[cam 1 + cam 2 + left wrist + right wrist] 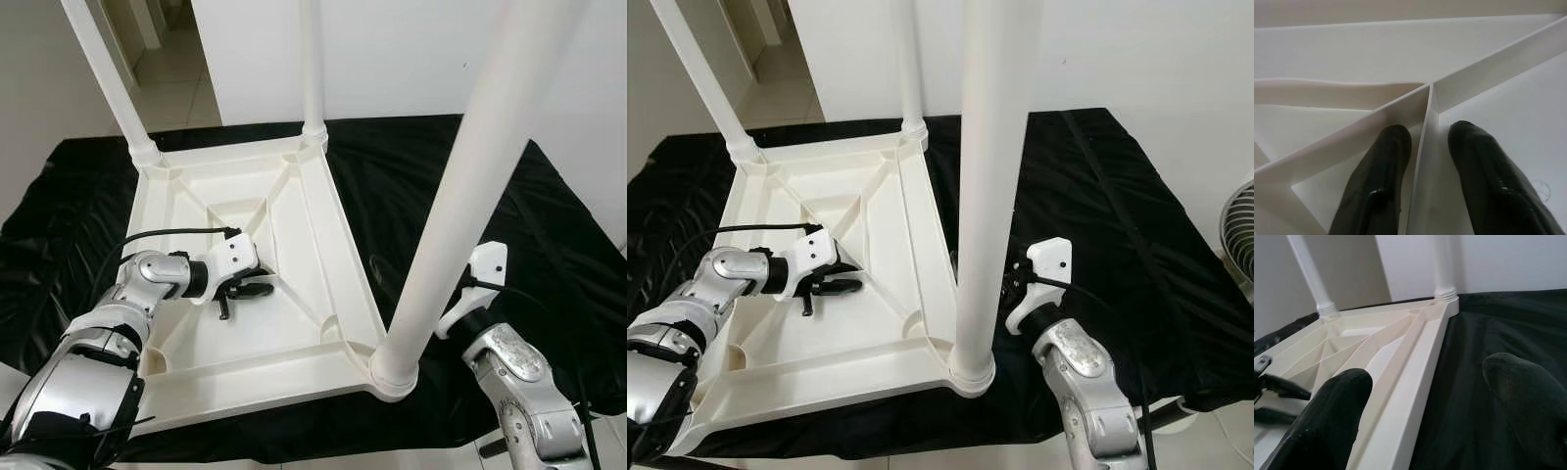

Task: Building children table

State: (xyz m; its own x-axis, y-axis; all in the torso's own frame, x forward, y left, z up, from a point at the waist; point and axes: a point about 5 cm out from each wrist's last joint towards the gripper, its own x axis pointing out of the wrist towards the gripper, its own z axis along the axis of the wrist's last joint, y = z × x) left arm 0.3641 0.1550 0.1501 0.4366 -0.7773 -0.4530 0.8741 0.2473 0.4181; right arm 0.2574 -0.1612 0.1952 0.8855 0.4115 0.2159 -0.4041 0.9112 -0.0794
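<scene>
The upturned white plastic children's table (294, 367) lies on the black cloth (549, 245), left gripper (1427, 147) parted astride a rib, right gripper (1430, 406) open nearby; tugging could topple its legs.

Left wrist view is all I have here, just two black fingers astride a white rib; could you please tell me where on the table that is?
Observer: The left gripper is inside the upturned tabletop, at a diagonal rib near the middle.
Operator: Thank you. How many legs are fitted?
Observer: Three stand upright: two at the far corners, and the near leg at the near right corner.
Operator: And the near left corner?
Observer: The robot's left arm covers it, so I cannot tell.
Operator: Where is the right gripper, please?
Observer: The right gripper is open over the black cloth, just right of the near leg.
</scene>
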